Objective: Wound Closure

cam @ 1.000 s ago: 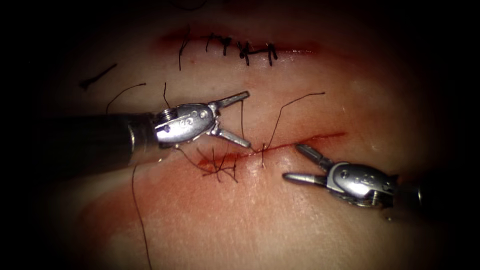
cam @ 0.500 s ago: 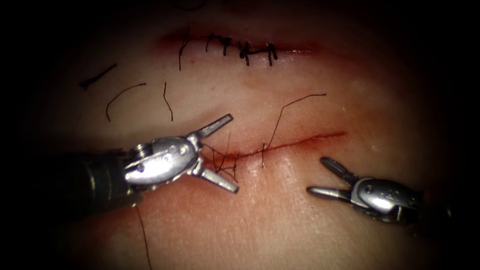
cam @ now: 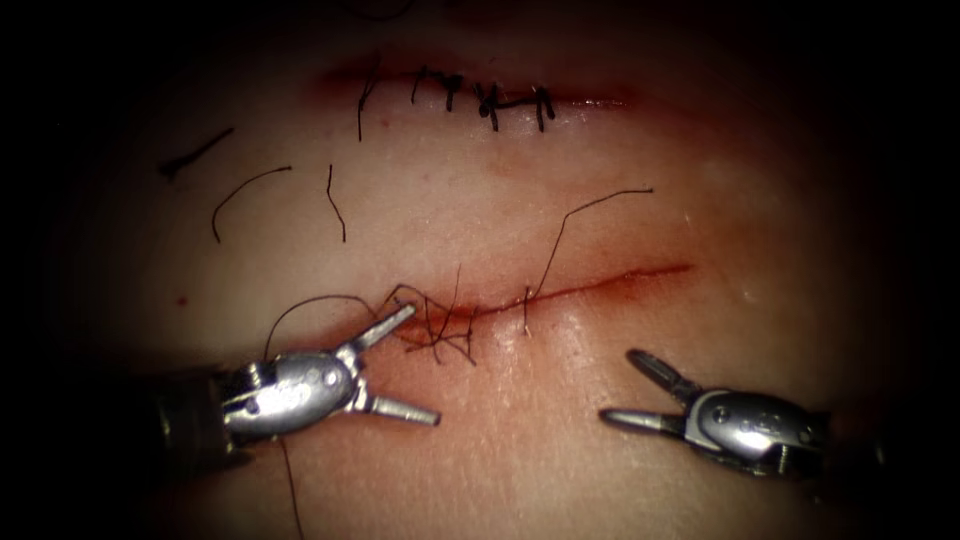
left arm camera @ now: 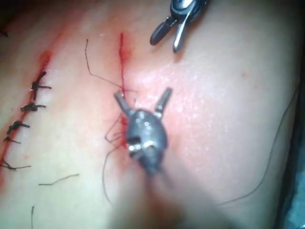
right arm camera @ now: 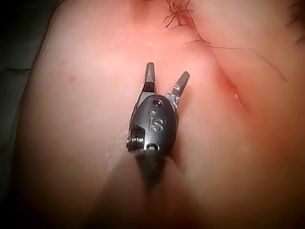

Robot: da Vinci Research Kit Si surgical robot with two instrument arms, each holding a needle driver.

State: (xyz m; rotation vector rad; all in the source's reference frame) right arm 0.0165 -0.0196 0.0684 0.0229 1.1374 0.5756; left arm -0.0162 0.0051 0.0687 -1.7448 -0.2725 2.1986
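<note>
Below the cut [cam: 560,290], at its left end, the left tool [cam: 420,365] hangs with its jaws spread wide and nothing between them; its upper jaw tip lies just beside the tangle of thread [cam: 440,325] knotted there. A second ago this tool stood above the cut, so it has swung down across the line and drawn back from it. The right tool [cam: 625,390] sits below the cut's right half, well apart from it, jaws also wide and empty; it has drifted only slightly. I cannot make out the needle anywhere. One long thread tail [cam: 590,215] rises from the stitch near the cut's middle and curls away above the line. Red fluid [cam: 640,278] marks the unstitched right stretch of the cut in the tissue [cam: 520,450]. With both tools free and backed off, I judge the knot at the left end finished, the right stretch not yet closed
</note>
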